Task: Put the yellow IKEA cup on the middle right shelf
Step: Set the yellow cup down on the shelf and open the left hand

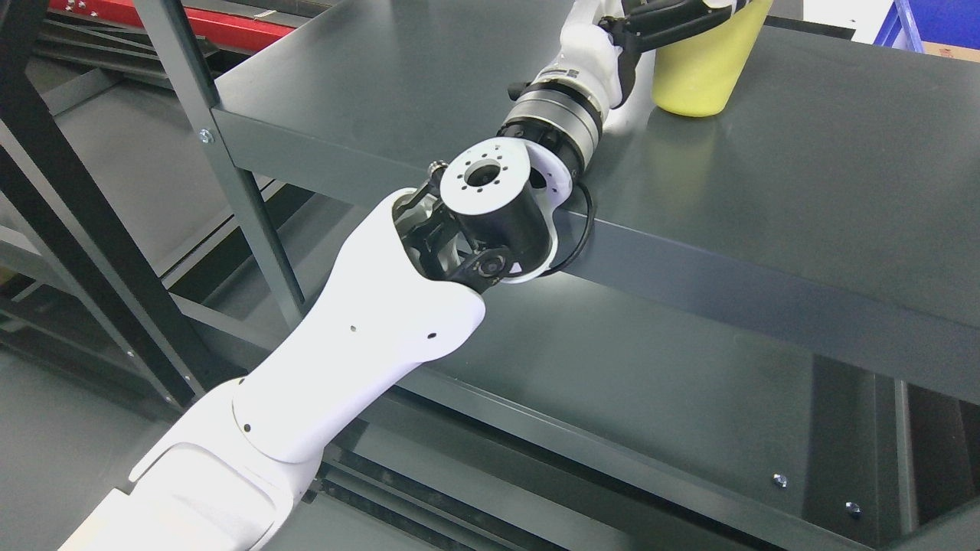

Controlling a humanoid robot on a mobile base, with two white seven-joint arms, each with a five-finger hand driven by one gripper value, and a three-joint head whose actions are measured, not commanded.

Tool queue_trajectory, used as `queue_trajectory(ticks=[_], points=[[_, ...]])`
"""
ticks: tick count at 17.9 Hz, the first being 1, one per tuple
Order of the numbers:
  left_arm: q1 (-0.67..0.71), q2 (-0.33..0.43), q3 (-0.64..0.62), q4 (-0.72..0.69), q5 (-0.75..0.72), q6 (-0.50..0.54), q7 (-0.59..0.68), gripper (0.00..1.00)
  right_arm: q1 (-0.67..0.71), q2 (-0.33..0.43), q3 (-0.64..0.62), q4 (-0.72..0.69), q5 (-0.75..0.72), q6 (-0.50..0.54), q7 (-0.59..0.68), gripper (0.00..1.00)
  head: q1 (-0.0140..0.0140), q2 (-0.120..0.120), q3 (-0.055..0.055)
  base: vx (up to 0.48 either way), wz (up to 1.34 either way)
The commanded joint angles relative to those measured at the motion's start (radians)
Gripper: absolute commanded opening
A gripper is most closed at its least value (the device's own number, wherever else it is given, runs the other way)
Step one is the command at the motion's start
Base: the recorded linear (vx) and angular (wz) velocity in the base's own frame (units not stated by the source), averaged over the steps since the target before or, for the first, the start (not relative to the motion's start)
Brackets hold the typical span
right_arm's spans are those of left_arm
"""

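Note:
A yellow cup [700,69] stands upright on the grey shelf [827,161] at the top of the head view, its rim cut off by the picture's top edge. My left arm comes in from the lower left and reaches up over the shelf's front edge. My left hand [674,19] is at the cup's upper part, with black fingers [662,23] open, one reaching across its front. The cup's base rests on the shelf surface. My right arm does not show.
A lower grey shelf [651,367] lies beneath the one with the cup. A grey upright post [230,161] stands at the shelf's left corner. Dark frame bars [69,214] and a red beam [191,19] are at the left. A blue bin [934,23] shows at the top right.

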Motion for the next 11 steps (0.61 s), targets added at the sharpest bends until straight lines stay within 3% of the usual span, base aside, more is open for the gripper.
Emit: queue_trajectory(ticks=[1, 11], points=[[-0.005, 0.017, 0.031, -0.004, -0.058, -0.050, -0.007, 0.89, 0.014, -0.017, 0.017, 0.000, -0.025, -0.001, 0.000, 0.99, 0.0000, 0.000, 0.000, 0.000, 0.00], [0.021, 0.017, 0.038, -0.004, -0.352, -0.184, -0.079, 0.91, 0.014, -0.017, 0.017, 0.000, -0.025, -0.001, 0.000, 0.99, 0.0000, 0.000, 0.000, -0.020, 0.03]])
